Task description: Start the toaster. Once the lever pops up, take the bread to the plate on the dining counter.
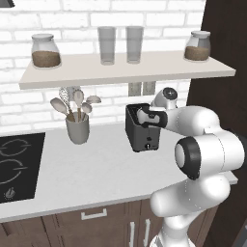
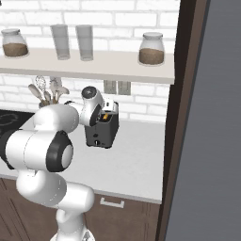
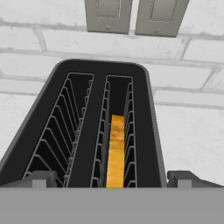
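Toaster [image 3: 103,127], dark grey and boxy, stands on the pale surface [image 1: 87,169] near the brick wall, its two slots running lengthwise toward that wall. The bread [image 3: 116,151], golden-tan with darker mottling, stands on edge in the right-hand slot of the hand view, long axis along the slot. The tool [image 3: 111,178] hovers just above, fingers wide apart, holding nothing.

The arm hid part of the toaster [image 1: 140,130] in both base views, and most of the bread [image 3: 115,151] sat sunk inside its slot.
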